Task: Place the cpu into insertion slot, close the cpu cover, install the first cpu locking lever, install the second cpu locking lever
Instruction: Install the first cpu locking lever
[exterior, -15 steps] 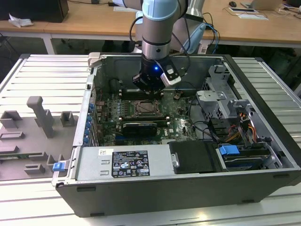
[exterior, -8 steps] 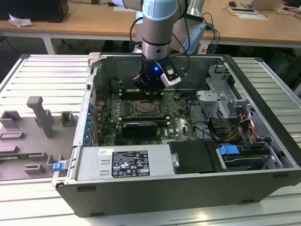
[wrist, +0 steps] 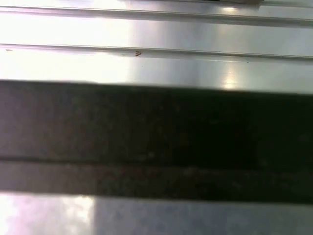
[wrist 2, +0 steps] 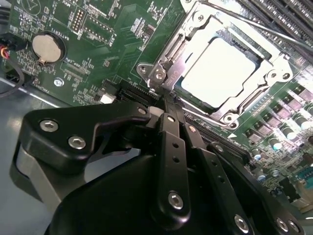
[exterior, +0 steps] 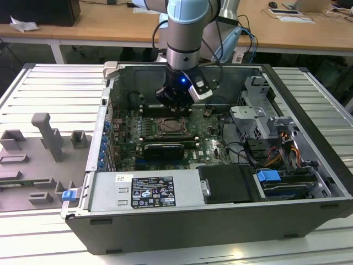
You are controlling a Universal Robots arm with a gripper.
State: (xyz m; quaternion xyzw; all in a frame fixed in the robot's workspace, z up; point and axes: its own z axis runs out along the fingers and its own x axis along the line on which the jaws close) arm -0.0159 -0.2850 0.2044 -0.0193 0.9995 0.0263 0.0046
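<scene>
The cpu [wrist 2: 222, 68], a pale silvery square, lies seated in the insertion slot [exterior: 168, 128] on the green board. Over it lies the cpu cover [wrist 2: 168, 54], a silvery frame lying flat around the chip's edges. A thin metal locking lever [wrist 2: 244, 22] runs along the socket's far side. My gripper [wrist 2: 168, 100] is shut, its black fingers [wrist 2: 172, 132] pressed together with nothing between them. The tips sit right at the cover's hinged corner. In the exterior view the gripper [exterior: 175, 105] hangs just above the socket's back edge inside the open computer case.
Memory slots [wrist 2: 286, 22] lie beside the socket, and a coin battery [wrist 2: 47, 48] sits on the board. A long black card [exterior: 162, 149], the power supply [exterior: 146, 190] and the drive bays [exterior: 265, 118] crowd the case. A grey fixture [exterior: 47, 138] stands at the exterior view's left.
</scene>
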